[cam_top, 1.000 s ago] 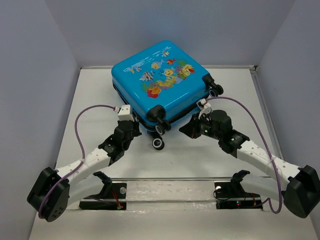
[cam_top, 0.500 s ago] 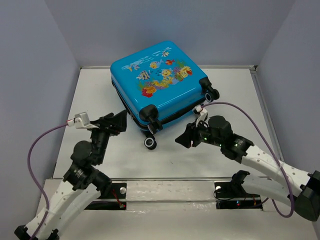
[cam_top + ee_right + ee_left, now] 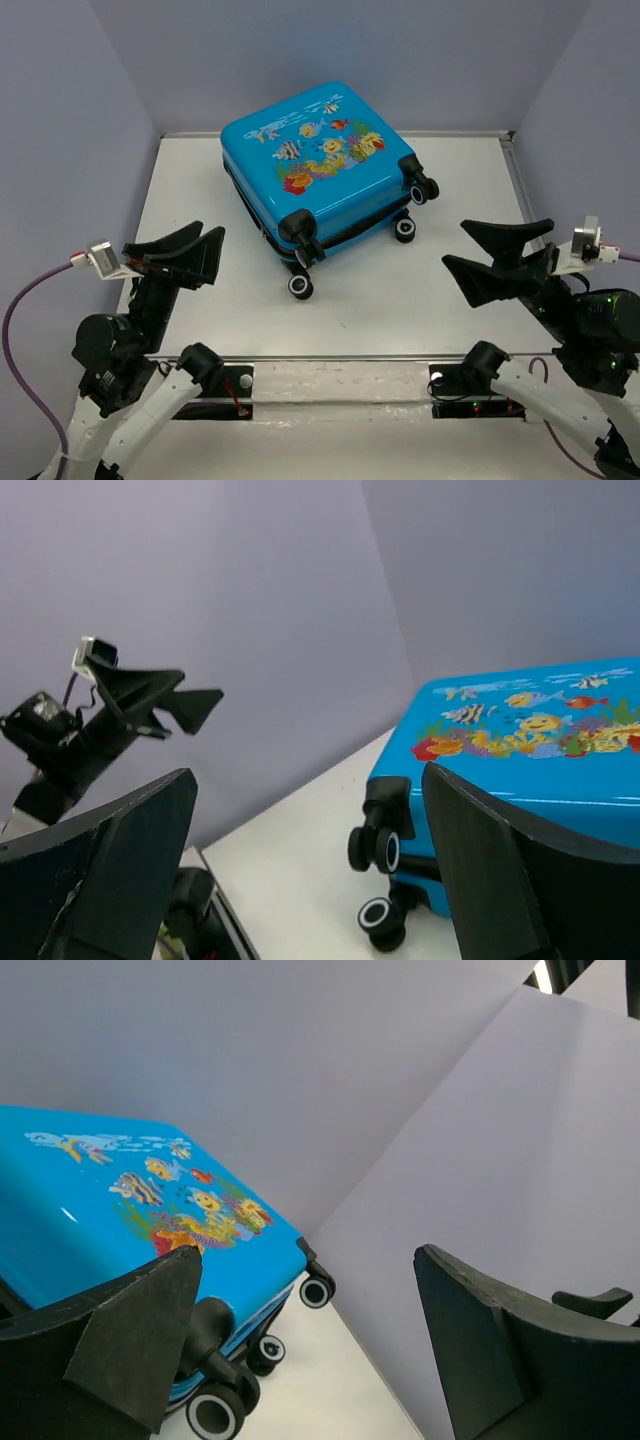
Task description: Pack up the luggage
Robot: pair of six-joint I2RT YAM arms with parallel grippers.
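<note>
The luggage is a bright-blue hard-shell suitcase lying flat and shut at the back middle of the table, fish print facing up, black-and-white wheels pointing toward me. My left gripper hangs raised at the near left, open and empty, well short of the case. My right gripper hangs raised at the near right, also open and empty. The left wrist view shows the luggage beyond the open left gripper. In the right wrist view the luggage lies past the open right gripper.
Grey walls close in the white table on the left, back and right. A metal rail with both arm bases runs along the near edge. The left arm shows in the right wrist view.
Both arms have drawn back from the luggage's near edge toward the table's front corners and risen. Both grippers have opened. The luggage shifted slightly left and now lies still.
</note>
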